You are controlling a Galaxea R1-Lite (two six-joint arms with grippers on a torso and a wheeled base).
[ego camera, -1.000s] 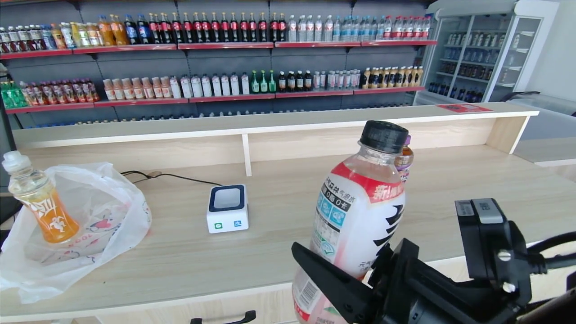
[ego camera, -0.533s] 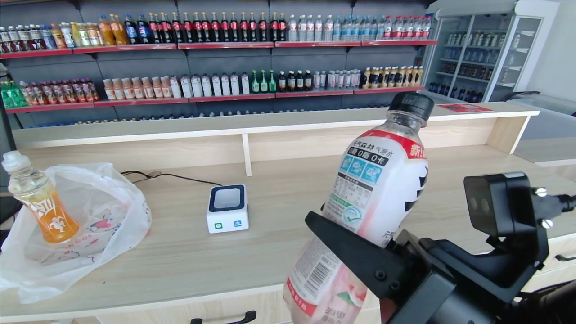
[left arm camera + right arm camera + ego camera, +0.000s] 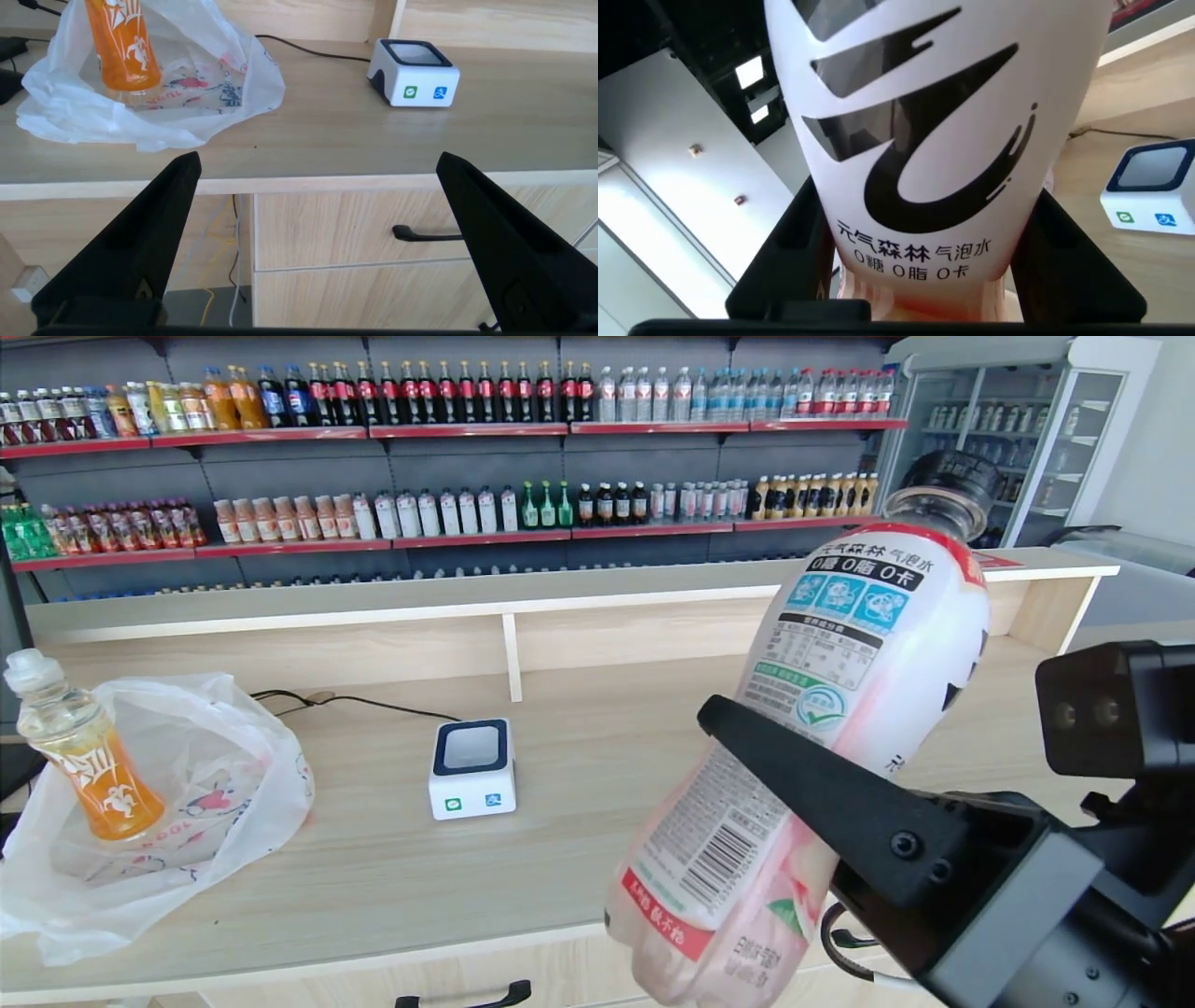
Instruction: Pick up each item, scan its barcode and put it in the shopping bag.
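My right gripper (image 3: pixel 794 747) is shut on a pink-and-white drink bottle (image 3: pixel 840 709) with a black cap, held tilted above the counter's front right. Its barcode (image 3: pixel 714 859) faces my head camera. The right wrist view shows the same bottle (image 3: pixel 915 159) filling the space between the gripper's (image 3: pixel 924 280) fingers. A white barcode scanner (image 3: pixel 471 767) (image 3: pixel 1148 187) (image 3: pixel 416 73) sits mid-counter, left of the bottle. The shopping bag (image 3: pixel 215 775) (image 3: pixel 215 84) lies at the far left with an orange drink bottle (image 3: pixel 79 747) (image 3: pixel 121 42) standing in it. My left gripper (image 3: pixel 318 252) hangs open below the counter's front edge.
The wooden counter (image 3: pixel 392 868) has a raised back ledge (image 3: pixel 560 588) and a thin divider (image 3: pixel 511 658). A black cable (image 3: pixel 373 705) runs from the scanner toward the bag. Drink shelves (image 3: pixel 467 429) and a fridge (image 3: pixel 990 448) stand behind. Drawers with a handle (image 3: pixel 425 233) sit under the counter.
My right gripper has carried the bottle up and to the right, tilting it further. The barcode has turned into view. Bag, orange bottle and scanner have stayed put.
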